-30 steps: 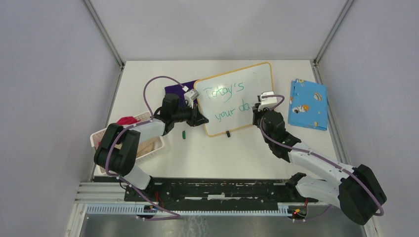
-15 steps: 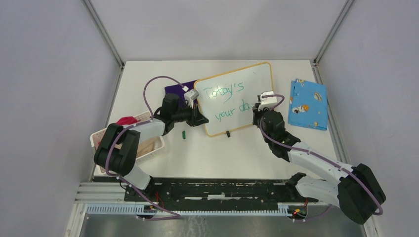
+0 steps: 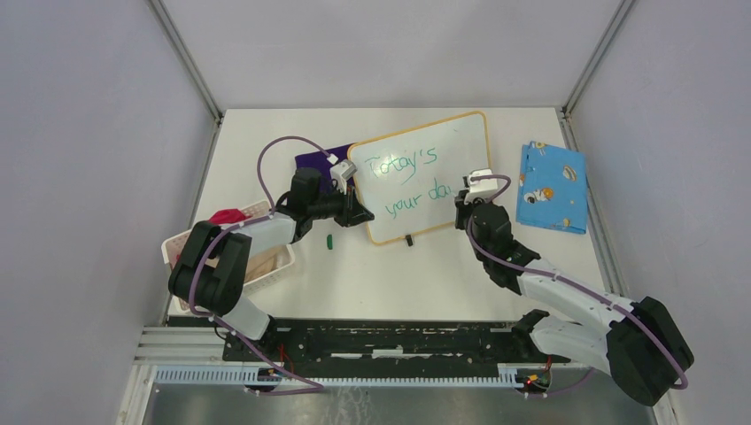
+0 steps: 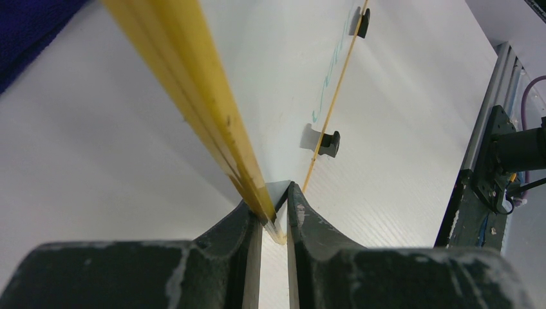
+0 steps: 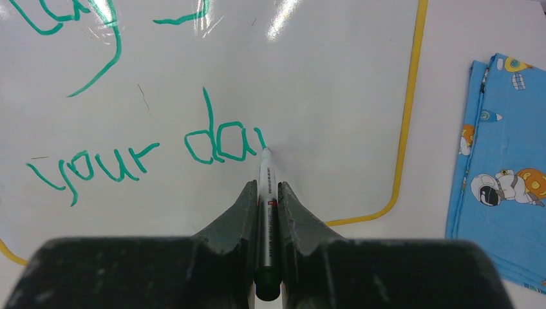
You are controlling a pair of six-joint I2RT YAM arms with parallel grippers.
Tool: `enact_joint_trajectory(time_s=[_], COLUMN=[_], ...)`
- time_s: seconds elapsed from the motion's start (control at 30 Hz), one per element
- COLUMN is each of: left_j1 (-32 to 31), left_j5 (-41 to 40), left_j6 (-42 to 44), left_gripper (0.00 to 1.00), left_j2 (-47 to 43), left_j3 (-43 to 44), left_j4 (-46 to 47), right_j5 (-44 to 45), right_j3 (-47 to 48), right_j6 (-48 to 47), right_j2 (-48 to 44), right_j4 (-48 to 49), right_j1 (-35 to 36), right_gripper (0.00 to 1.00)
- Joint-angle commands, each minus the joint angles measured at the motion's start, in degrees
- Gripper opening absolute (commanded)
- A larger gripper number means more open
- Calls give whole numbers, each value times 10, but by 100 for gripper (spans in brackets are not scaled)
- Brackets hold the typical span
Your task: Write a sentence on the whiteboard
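Green looping sentence [image 3: 407,183] on glossy whiteboard [image 3: 462,140]

Your table, counted
You have one whiteboard [image 3: 447,146], one marker [image 5: 266,187], one blue cloth [image 3: 552,186], one purple cloth [image 3: 314,161], one basket [image 3: 170,251] and two black feet [image 4: 328,143].

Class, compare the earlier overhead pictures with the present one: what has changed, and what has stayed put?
The right gripper, shut on the green marker pen, slid slightly rightward along the lower line of the green handwritten sentence, adding a short stroke after "da". The left gripper stays clamped on the corner of the rounded, orange-framed whiteboard; board and blue patterned cloth have not moved.
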Motion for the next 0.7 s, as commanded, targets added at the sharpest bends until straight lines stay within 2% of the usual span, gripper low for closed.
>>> enact_joint_trajectory(time_s=[0.0,0.67], left_j1=[-13,-13], left_j5=[-51,-53], left_j6=[68,70], left_gripper=[2,2], left_j2=[5,7], left_j3=[1,1], left_j4=[-40,-42], right_j5=[13,25], right_j3=[-9,48], right_j6=[6,-7], right_j2=[-10,-16], right_j4=[17,13], right_j1=[-5,-13], right_gripper=[0,0])
